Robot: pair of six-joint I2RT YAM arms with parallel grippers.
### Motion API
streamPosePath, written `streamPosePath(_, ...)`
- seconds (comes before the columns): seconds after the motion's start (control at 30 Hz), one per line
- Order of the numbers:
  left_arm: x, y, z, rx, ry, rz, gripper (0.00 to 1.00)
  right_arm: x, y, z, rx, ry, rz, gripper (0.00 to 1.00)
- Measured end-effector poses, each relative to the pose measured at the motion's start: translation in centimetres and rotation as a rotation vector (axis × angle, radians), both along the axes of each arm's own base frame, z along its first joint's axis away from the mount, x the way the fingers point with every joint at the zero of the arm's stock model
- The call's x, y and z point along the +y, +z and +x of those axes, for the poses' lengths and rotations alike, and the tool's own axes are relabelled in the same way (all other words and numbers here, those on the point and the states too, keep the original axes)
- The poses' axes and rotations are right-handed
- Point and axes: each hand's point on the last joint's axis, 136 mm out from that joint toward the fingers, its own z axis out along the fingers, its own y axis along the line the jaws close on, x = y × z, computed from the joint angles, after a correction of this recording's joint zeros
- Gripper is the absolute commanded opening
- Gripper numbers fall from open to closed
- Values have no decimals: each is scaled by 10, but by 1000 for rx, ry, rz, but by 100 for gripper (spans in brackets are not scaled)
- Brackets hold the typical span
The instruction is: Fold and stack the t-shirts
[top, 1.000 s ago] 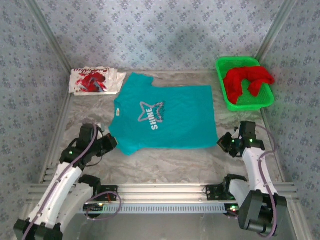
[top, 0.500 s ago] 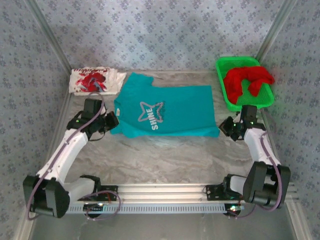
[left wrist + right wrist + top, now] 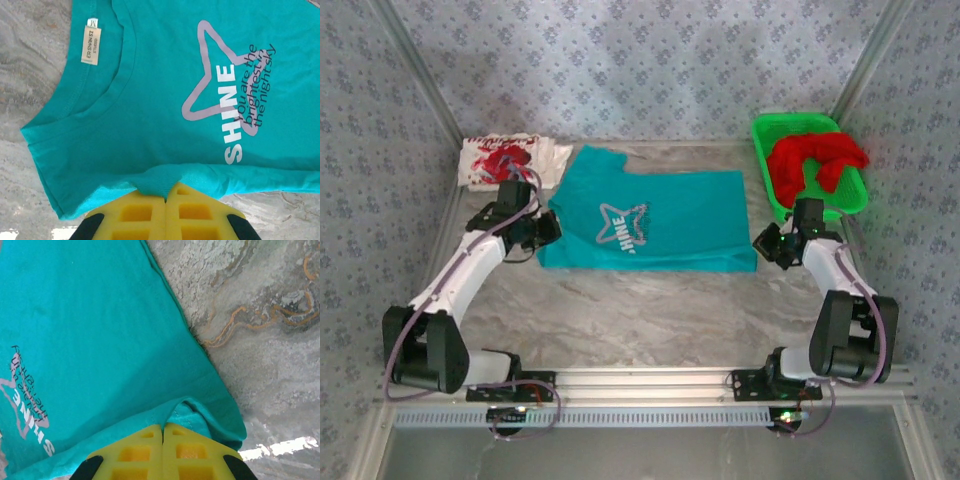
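**Left claw [image 3: 165, 196] and right claw [image 3: 162, 426] fold teal shirt [image 3: 660, 215] farther back**

Since a second ago both claws have moved away from the bases, drawing the shirt's near edge over itself, so less teal shows. Each claw's yellow pads are pressed together on a small pucker of teal cloth. The left grips at the collar end, the right at the hem end. The shirt lies print up in the middle of the surface [image 3: 650, 310], between the white shirt [image 3: 505, 160] at the back left and the red shirt [image 3: 815, 160] heaped in the basket [image 3: 763, 135]. Cloth this soft and light will likely sag between two pinches. Holding the edge near both ends, as here, looks right, though so thin a pinch could slip.
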Motion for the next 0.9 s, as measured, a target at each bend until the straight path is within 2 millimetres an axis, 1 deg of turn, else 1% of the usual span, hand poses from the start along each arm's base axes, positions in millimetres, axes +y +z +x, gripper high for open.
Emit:
streamPosePath(0.23, -2, -4, 14, 2, -14, 13, 0, -2, 0, 14, -16, 0, -12, 0)
streamPosePath(0.33, -2, -8, 19, 9, -17, 23, 0, -1, 5, 21, -31, 7, -24, 0)
streamPosePath(0.5, 0, -2, 30, -11, -20, 44, 0, 4, 13, 38, -57, 27, -37, 0)
streamPosePath(0.63, 1, 1, 38, -23, -26, 61, 0, 3, 6, 42, -40, 25, -45, 0)
streamPosePath(0.9, 4, -3, 49, -12, -27, 80, 0, 3, -4, 45, -14, 26, -53, 0)
